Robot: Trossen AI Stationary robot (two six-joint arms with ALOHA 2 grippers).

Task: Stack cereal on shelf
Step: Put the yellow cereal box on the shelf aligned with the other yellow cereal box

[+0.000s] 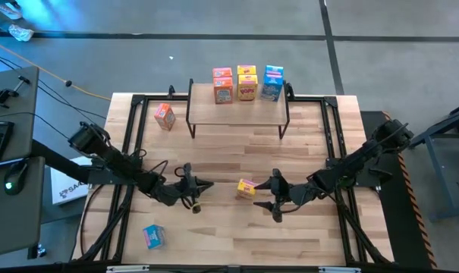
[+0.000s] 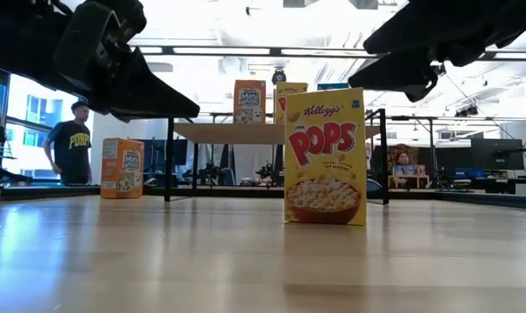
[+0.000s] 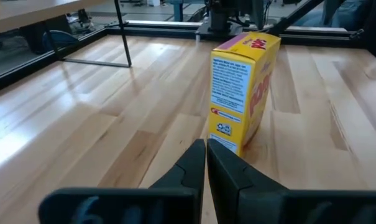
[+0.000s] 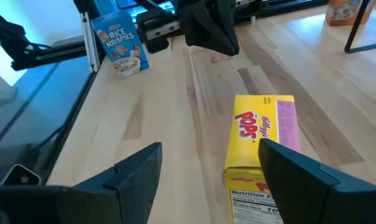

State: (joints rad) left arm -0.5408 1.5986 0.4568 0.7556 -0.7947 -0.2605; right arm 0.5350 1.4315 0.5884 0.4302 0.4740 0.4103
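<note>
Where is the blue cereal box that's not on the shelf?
In the high view the blue box stands alone near the table's front left corner, in front of the left gripper and far from the shelf.

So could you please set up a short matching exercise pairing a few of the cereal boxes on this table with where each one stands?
Things:
1. yellow Corn Pops cereal box
2. blue Rice Krispies cereal box
3. orange cereal box beside the shelf
4. three cereal boxes in a row

Places:
A. near the table's front left corner
B. on the light-wood shelf
C. between the two end effectors
D. on the tabletop left of the shelf

Pairs: 1-C, 2-A, 3-D, 4-B
</note>
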